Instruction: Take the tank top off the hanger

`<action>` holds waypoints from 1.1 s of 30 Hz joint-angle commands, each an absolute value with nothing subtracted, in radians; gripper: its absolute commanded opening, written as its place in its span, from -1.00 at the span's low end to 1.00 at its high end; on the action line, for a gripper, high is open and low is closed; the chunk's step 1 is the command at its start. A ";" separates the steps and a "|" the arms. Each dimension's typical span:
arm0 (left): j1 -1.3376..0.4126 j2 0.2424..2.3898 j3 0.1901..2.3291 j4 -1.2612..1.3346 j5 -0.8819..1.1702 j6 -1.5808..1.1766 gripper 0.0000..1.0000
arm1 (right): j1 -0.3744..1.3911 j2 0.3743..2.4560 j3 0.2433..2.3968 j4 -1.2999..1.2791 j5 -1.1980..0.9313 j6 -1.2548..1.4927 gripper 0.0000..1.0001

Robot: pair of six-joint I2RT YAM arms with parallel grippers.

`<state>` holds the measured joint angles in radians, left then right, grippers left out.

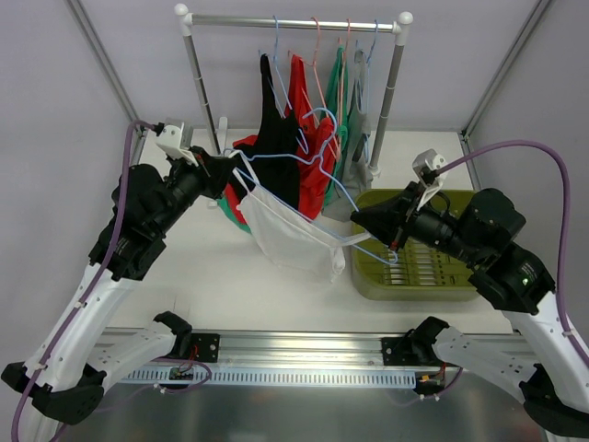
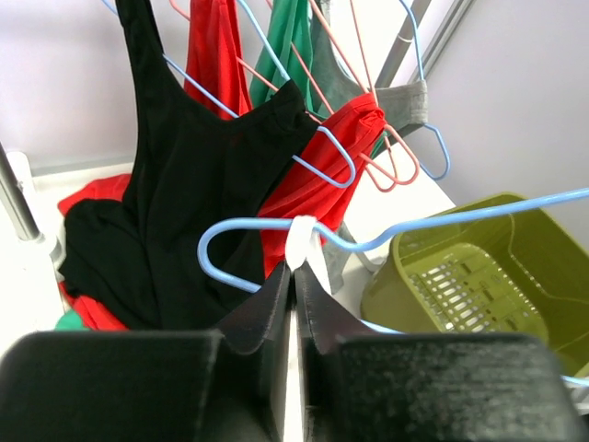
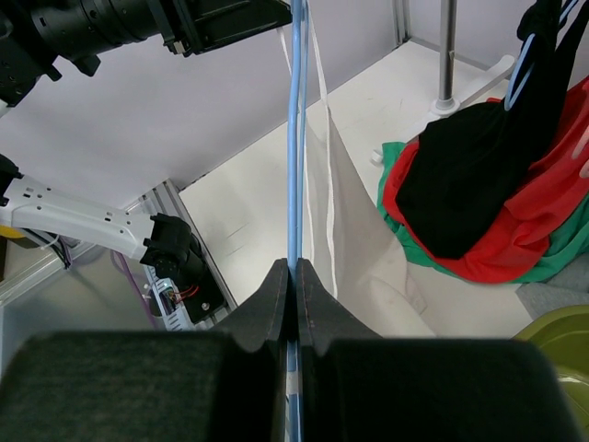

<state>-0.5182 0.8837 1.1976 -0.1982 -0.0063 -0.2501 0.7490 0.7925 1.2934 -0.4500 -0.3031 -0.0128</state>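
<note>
A white tank top (image 1: 290, 235) hangs on a light blue wire hanger (image 1: 345, 195), held in the air between my two arms in front of the clothes rack. My left gripper (image 1: 232, 168) is shut on the tank top's white strap (image 2: 302, 241), where the strap crosses the hanger's wire (image 2: 248, 224). My right gripper (image 1: 361, 219) is shut on the other end of the blue hanger (image 3: 294, 138). The white cloth (image 3: 354, 239) hangs just right of the wire in the right wrist view.
A rack (image 1: 294, 20) at the back holds black, red, green and grey tops on hangers. A pile of black, red and green clothes (image 1: 241, 207) lies below it. An olive green basket (image 1: 414, 290) stands at the right, under my right gripper.
</note>
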 commanded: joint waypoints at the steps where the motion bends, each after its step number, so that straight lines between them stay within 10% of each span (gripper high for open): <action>1: -0.528 0.893 1.206 -0.156 0.043 -0.262 -1.00 | 0.755 0.767 1.295 -0.388 -0.279 -0.028 -0.99; 20: -0.528 0.808 1.164 -0.184 -0.403 -0.380 -1.00 | 0.755 0.672 1.220 -0.453 -0.408 -0.144 -0.99; 33: -0.528 0.884 1.186 -0.219 0.032 -0.437 -1.00 | 0.755 0.525 1.034 -0.134 -0.300 -0.103 -1.00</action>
